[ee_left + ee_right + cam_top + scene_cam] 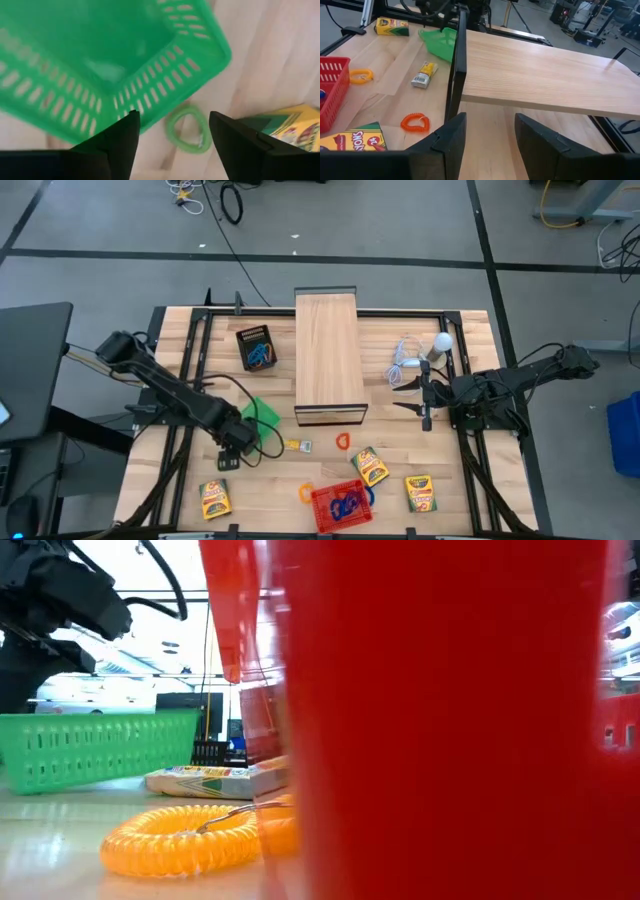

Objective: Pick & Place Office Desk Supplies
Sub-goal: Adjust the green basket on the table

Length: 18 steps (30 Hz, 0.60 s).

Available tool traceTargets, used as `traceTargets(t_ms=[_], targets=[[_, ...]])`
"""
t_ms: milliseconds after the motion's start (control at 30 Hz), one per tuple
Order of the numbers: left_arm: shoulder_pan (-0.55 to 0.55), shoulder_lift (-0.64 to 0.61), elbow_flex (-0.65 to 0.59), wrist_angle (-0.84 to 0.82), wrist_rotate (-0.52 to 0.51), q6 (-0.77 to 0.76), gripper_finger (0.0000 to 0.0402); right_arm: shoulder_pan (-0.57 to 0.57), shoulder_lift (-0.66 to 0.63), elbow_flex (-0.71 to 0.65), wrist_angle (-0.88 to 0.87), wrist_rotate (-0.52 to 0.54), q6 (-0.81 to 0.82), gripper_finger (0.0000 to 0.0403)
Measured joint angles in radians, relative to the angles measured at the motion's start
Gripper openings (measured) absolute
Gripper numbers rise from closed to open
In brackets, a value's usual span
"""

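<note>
My left gripper (172, 132) is open and hovers over a small green loop (189, 127) that lies flat on the table beside the green basket (95, 55); in the high view this gripper (236, 436) sits at the basket's near-left corner (263, 416). A crayon box (295, 127) lies close by. My right gripper (487, 135) is open and waits near the table's right side (424, 396), touching nothing. On the table lie a red-orange loop (343, 441), an orange loop (306, 492), a small yellow piece (297, 445) and three crayon boxes (214, 498) (369, 467) (421, 493).
The long pale wooden box (328, 358) stands mid-table, its long side close in front of my right gripper (535, 65). A red basket (342, 505) with blue loops sits at the near edge and fills the low view (440, 720). A black box (258, 345) holds blue loops. A white bulb (441, 342) lies far right.
</note>
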Motion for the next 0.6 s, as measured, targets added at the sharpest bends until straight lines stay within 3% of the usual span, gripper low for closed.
traceTargets(t_ms=[467,600], targets=[[-0.067,-0.039,0.0,0.042,-0.007,-0.051,0.0243,0.0,0.0,0.0,-0.006,0.0,-0.004,0.0176],[-0.141,-0.072,0.0,0.045,-0.1,-0.066,0.0239,0.0,0.0,0.0,-0.006,0.003,-0.004,0.0176]])
